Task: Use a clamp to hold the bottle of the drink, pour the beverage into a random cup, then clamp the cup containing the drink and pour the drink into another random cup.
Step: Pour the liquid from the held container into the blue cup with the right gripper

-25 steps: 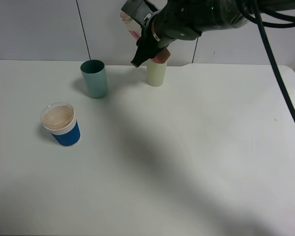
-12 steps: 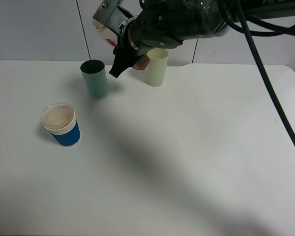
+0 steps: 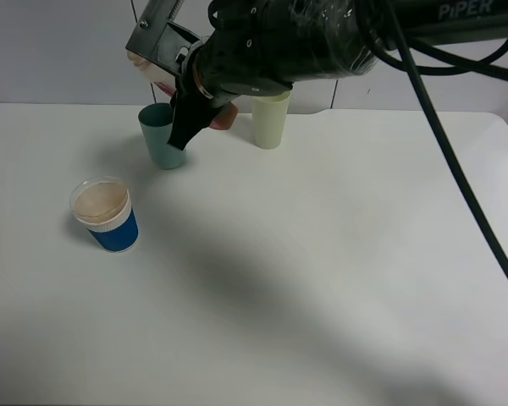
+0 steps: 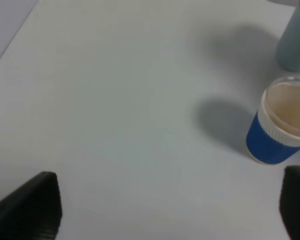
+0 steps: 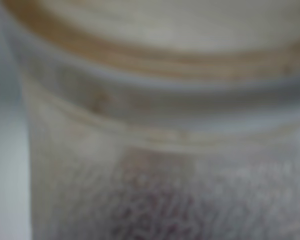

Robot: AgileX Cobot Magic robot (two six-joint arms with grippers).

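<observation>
- Bottle (image 3: 146, 69) work is spread over the white table (image 3: 339, 279), with three cups set well apart, probably so each can be reached alone.
- Right hand (image 3: 184, 101), on the black-wrapped arm, is clenched on the bottle, which is held tilted, neck lower, over the teal cup (image 3: 157, 148) at 11 o'clock, seemingly for pouring.
- Left hand (image 4: 165, 215) is seen released and empty near the blue-sleeved cup (image 3: 114, 228) at 8 o'clock, likely readied for it.
- Pale green cup (image 3: 269, 123) is stood at 12 o'clock.

Translucent, cloudy plastic bottle (image 5: 165, 150); smooth matt white table (image 3: 322, 254).
</observation>
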